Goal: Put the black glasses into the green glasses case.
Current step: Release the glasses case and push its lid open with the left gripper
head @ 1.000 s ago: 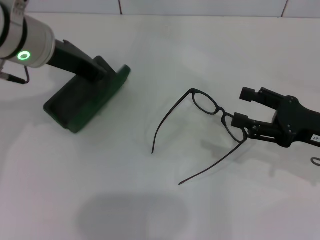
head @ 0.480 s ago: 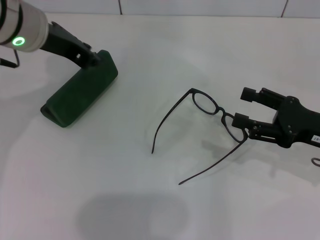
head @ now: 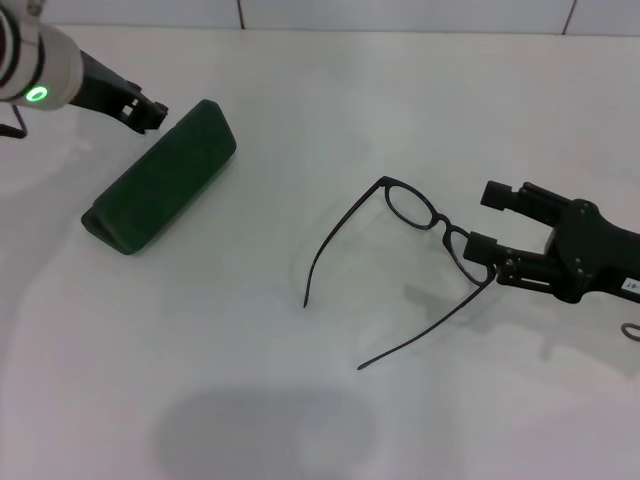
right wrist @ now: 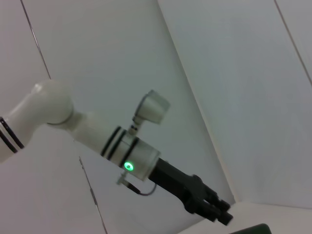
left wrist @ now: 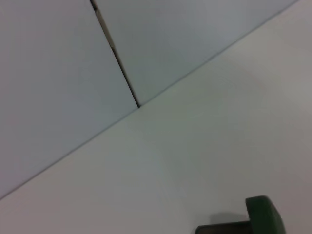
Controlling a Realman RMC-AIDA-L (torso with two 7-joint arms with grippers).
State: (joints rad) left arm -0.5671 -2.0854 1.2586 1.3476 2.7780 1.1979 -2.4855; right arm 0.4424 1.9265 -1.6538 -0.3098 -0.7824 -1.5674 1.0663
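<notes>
Above black glasses (head: 432, 222): right gripper (head: 484, 220) fingers (head: 480, 244) spread; green glasses case (head: 160, 178) closed.

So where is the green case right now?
In the head view, the green glasses case lies closed on the table's left side, just beside the left gripper, far from the black glasses.

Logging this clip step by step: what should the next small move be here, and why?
Probably the right gripper should first go down to the black glasses: its fingers are open high above the frame's right lens end, and the glasses lie flat on the table. The green glasses case looks shut, with the left gripper just beside it.
</notes>
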